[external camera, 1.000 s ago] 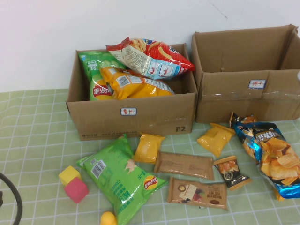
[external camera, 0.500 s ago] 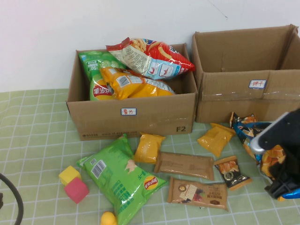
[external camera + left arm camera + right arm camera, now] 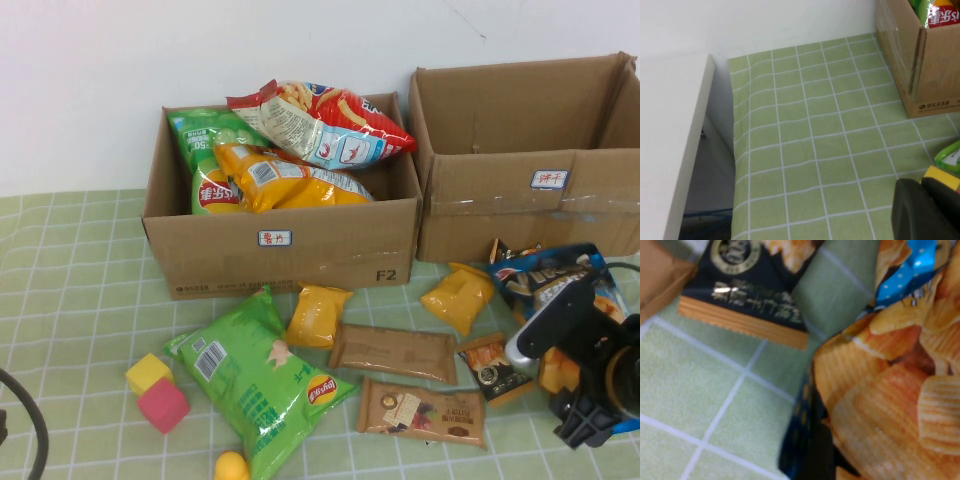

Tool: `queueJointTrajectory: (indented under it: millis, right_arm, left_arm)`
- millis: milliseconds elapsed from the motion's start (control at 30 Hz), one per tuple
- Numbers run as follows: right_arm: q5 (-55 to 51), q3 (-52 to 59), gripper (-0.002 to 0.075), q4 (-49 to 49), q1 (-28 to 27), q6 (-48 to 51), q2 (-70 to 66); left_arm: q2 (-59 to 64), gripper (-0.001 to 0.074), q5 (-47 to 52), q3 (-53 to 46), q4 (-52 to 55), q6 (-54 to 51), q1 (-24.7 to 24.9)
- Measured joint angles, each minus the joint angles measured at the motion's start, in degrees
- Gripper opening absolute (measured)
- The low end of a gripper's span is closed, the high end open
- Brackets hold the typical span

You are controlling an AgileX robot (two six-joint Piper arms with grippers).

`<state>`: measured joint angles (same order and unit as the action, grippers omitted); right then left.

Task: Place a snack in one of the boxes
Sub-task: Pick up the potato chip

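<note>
While the right claw (image 3: 590,400) sits low at the near right corner of the green checked desk (image 3: 80,300), pressed down over the blue crinkle-chip bag (image 3: 545,275), its fingers are hidden under the arm, so I cannot tell how far they are open or whether they grip the bag. The bag lies just in front of the empty right cardboard box (image 3: 530,160), its long axis running from that box toward the near edge, the top end nearest the box and lifted slightly off the cloth; the right wrist view shows its printed orange chips (image 3: 890,390) filling the right part of the frame. Touching its left side is a small dark snack packet with orange trim (image 3: 493,368), and beyond that lie a small yellow pouch (image 3: 460,296), two flat brown wrapped bars (image 3: 392,352), another yellow pouch (image 3: 318,315) and a large green crisp bag (image 3: 262,378). The left cardboard box (image 3: 285,245) is already heaped with red, yellow and green bags. A yellow block (image 3: 147,373) and a pink block (image 3: 163,405) rest at the near left. The left claw (image 3: 925,212) hangs over bare cloth to the left of that box; whether it is open cannot be told.
</note>
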<state>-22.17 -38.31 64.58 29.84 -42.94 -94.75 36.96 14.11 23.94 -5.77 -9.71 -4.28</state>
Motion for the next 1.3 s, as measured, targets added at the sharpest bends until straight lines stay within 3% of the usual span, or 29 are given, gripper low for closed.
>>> queueJointTrajectory:
  millis: [300, 533, 767, 933, 1300]
  right_arm:
    - [-1.51, -0.11, 0.0640, 3.26, 2.19, -8.70, -1.47]
    - [-8.20, -2.91, 0.0640, 2.99, 8.13, -9.04, -1.47]
    - [-10.78, -4.63, 0.0640, -3.89, 14.00, -9.04, -1.47]
    - [-12.48, -4.72, 0.0640, -4.73, 14.33, -10.57, -1.47]
    - [-14.00, -4.75, 0.0640, 3.29, 14.05, -13.09, -2.30]
  left_arm:
    - [0.00, -0.0002, 0.00, -1.02, 0.01, 0.10, 0.00]
    - [0.00, -0.0002, -0.36, -1.02, 0.01, 0.21, 0.00]
    - [0.00, -0.0002, -0.36, -1.02, 0.01, 0.21, 0.00]
    - [0.00, -0.0002, -0.36, -1.02, -0.22, 0.21, 0.00]
    - [0.00, -0.0002, -0.44, -1.02, -1.93, 0.10, 0.00]
